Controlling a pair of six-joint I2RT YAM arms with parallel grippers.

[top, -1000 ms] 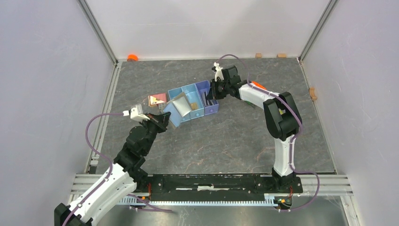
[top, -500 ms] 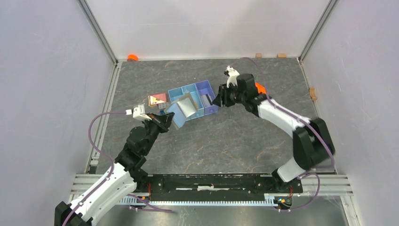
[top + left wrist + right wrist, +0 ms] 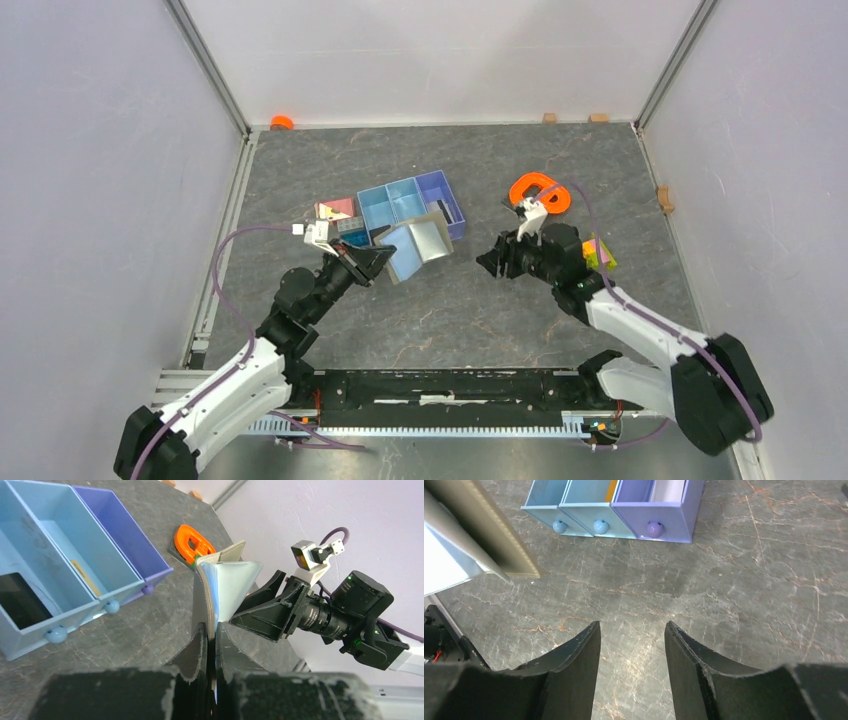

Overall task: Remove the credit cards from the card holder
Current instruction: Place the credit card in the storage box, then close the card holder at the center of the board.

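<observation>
— Grey-taupe and soft-looking: what is the left gripper pinching?

— That is the card holder. The left gripper is clenched on one end and holds it up off the table. It is held roughly flat and is spread like a book. The pale blue inside faces up, I judge so that the slots meet whatever comes to pull.

— And the right gripper?

— Released, jaws apart, nothing between them. It hangs low over bare table and points toward the holder. It is near the holder but apart from it.

— Where are the credit cards?

— A pale thing with dark marks lies in the purple end compartment of the tray, just behind the raised holder. It is probably one of them. I cannot tell whether any sits in the slots, as no card edge shows from either wrist.

— If one is left inside?

— Then the right gripper has to come in along the slot and nip only the card's edge. The holder looks limp, so it could flex or twist in that single pinch when the card is pulled.
</observation>
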